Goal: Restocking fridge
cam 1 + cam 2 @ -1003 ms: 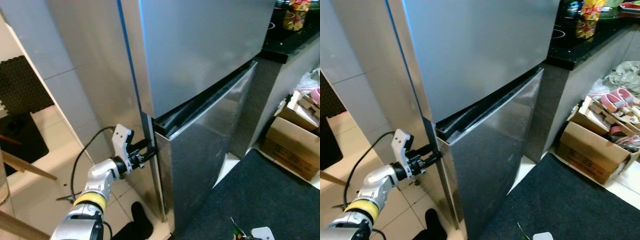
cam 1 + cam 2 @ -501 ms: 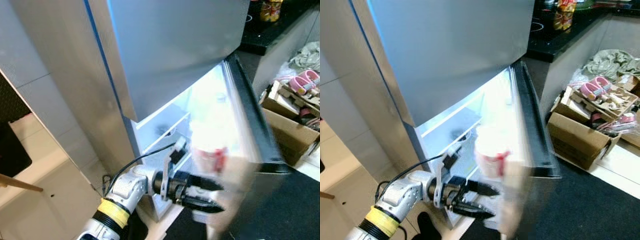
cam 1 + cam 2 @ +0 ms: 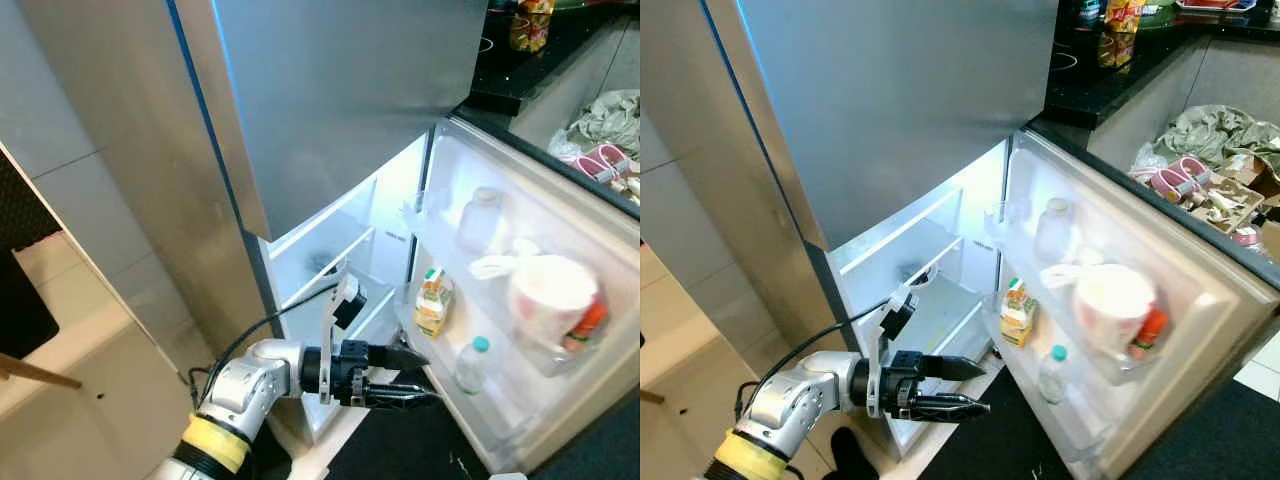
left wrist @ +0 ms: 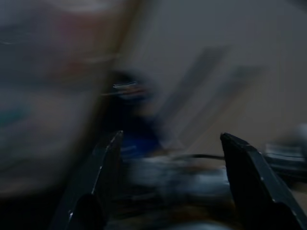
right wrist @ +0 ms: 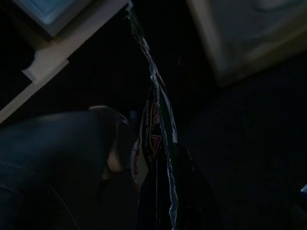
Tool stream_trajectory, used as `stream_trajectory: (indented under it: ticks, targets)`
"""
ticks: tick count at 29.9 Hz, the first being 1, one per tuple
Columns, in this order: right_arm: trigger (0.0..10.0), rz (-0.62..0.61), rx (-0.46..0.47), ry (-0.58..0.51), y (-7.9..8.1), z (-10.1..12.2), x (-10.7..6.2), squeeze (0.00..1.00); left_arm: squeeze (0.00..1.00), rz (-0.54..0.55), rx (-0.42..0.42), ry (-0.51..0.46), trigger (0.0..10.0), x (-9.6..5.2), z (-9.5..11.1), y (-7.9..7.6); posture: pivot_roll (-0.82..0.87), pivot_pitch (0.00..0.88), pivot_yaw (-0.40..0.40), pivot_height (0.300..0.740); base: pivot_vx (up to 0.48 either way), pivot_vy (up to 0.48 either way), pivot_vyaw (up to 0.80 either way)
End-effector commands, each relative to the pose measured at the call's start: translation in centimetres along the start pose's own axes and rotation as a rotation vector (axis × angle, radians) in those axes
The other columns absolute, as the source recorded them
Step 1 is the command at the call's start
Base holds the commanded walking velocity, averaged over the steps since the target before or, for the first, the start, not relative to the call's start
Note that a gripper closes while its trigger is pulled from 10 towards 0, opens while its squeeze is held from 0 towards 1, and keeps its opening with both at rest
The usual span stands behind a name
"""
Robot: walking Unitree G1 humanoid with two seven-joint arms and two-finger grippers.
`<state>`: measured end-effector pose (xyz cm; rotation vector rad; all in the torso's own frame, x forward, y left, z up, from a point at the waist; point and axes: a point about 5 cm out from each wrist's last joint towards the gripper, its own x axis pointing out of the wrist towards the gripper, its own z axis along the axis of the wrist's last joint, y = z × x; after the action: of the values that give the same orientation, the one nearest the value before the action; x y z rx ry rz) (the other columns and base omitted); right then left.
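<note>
The fridge's lower door point(image 3: 560, 400) stands swung wide to the right, with the lit compartment point(image 3: 330, 260) showing white shelves. On the door shelf are a juice carton point(image 3: 432, 302), a teal-capped bottle point(image 3: 471, 365), a white tub point(image 3: 552, 297) and a clear jar point(image 3: 480, 218). My left gripper point(image 3: 975, 388) hovers low before the compartment, open, its fingers point(image 4: 247, 167) spread with nothing between them. In the dark right wrist view, my right gripper point(image 5: 163, 201) is shut on a thin snack packet point(image 5: 156, 139), seen edge-on.
The upper fridge door point(image 3: 340, 90) is closed above. A black counter point(image 3: 1100, 70) with snack bags stands at the right, and a cardboard box with shoes point(image 3: 1200, 185) sits below it. A dark mat point(image 3: 420, 450) lies before the fridge.
The lower door went from slightly ajar to wide open. My left gripper left the door's edge and now hangs free in front of the compartment. The camera shifted.
</note>
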<state>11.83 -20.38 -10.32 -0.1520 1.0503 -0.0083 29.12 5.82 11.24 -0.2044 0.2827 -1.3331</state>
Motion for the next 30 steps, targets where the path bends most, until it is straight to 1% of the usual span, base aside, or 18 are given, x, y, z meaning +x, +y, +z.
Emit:
stream_trajectory:
  ticks: [1,2,3,4,5,8,9,11,12,14,16,20,21,24,25,26,28,30]
  targets:
    - [10.0,0.078,-0.028,0.024,2.4,-1.0,-0.2,0.00,0.00,0.331,0.069,0.067,10.0,-0.9,-2.0,2.7,-0.15,0.089,0.068,0.740,0.000,0.000,0.00]
    - [10.0,0.066,-0.032,0.012,2.5,-0.7,-0.1,0.00,0.00,0.468,0.047,0.094,10.0,-1.6,-3.2,3.7,-0.14,0.087,0.071,0.740,0.000,0.000,0.00]
    - [10.0,0.052,-0.030,0.001,2.5,-0.3,0.0,0.00,0.00,0.567,0.028,0.118,10.0,-2.6,-4.7,4.2,-0.14,0.080,0.078,0.740,0.000,0.000,0.00]
    - [10.0,0.052,-0.030,0.001,2.5,-0.3,0.0,0.00,0.00,0.567,0.028,0.118,10.0,-2.6,-4.7,4.2,-0.14,0.080,0.078,0.740,0.000,0.000,0.00]
    - [10.0,0.032,-0.029,-0.013,2.7,0.2,0.1,0.00,0.00,0.684,-0.030,0.170,10.0,-3.9,-7.1,4.5,-0.14,0.076,0.080,0.740,0.000,0.000,0.00]
    - [10.0,0.015,-0.027,-0.040,3.0,1.2,0.3,0.00,0.00,0.891,-0.094,0.348,10.0,-6.8,-11.8,4.2,-0.14,0.072,0.085,0.740,0.000,0.000,0.00]
    - [10.0,0.015,-0.027,-0.040,3.0,1.2,0.3,0.00,0.00,0.891,-0.094,0.348,10.0,-6.8,-11.8,4.2,-0.14,0.072,0.085,0.740,0.000,0.000,0.00]
    - [10.0,0.024,-0.020,-0.056,3.3,1.7,0.4,0.00,0.00,0.969,-0.147,0.404,10.0,-8.4,-14.0,3.4,-0.13,0.070,0.085,0.740,0.000,0.000,0.00]
    - [10.0,0.024,-0.020,-0.056,3.3,1.7,0.4,0.00,0.00,0.969,-0.147,0.404,10.0,-8.4,-14.0,3.4,-0.13,0.070,0.085,0.740,0.000,0.000,0.00]
    - [10.0,0.033,-0.048,-0.062,3.8,2.1,0.5,0.00,0.00,1.037,-0.182,0.442,10.0,-9.9,-16.1,2.3,-0.12,0.068,0.073,0.740,0.000,0.000,0.00]
    - [10.0,0.037,-0.089,-0.064,4.1,2.4,0.5,0.00,0.00,1.084,-0.188,0.461,10.0,-10.6,-17.3,1.6,-0.12,0.066,0.071,0.740,0.000,0.000,0.00]
    - [10.0,0.050,-0.154,-0.077,4.5,2.8,0.6,0.00,0.00,1.125,-0.198,0.466,10.0,-11.1,-18.1,1.3,-0.13,0.066,0.069,0.740,0.000,0.000,0.00]
    - [10.0,0.055,-0.179,-0.086,4.7,3.1,0.6,0.00,0.00,1.145,-0.203,0.436,10.0,-11.1,-18.2,1.3,-0.12,0.063,0.055,0.740,0.000,0.000,0.00]
    - [10.0,0.038,-0.226,-0.097,0.3,3.6,0.8,0.00,0.00,1.187,-0.182,0.379,10.0,-10.8,-17.9,1.4,-0.11,0.058,0.027,0.740,0.000,0.000,0.00]
    - [10.0,0.034,-0.236,-0.097,-0.8,3.8,0.7,0.00,0.00,1.194,-0.185,0.373,10.0,-10.7,-17.9,1.4,-0.11,0.058,0.027,0.740,0.000,0.000,0.00]
    - [10.0,0.034,-0.236,-0.097,-0.8,3.8,0.7,0.00,0.00,1.194,-0.185,0.373,10.0,-10.7,-17.9,1.4,-0.11,0.058,0.027,0.740,0.000,0.000,0.00]
    - [10.0,0.030,-0.253,-0.099,-1.8,4.1,0.7,0.00,0.00,1.179,-0.190,0.358,10.0,-10.1,-17.9,1.4,-0.11,0.056,0.012,0.740,0.000,0.000,0.00]
    - [10.0,0.023,-0.246,-0.084,-2.3,4.2,0.7,0.00,0.00,1.144,-0.153,0.357,10.0,-9.5,-17.7,1.3,-0.11,0.054,0.007,0.740,0.000,0.000,0.00]
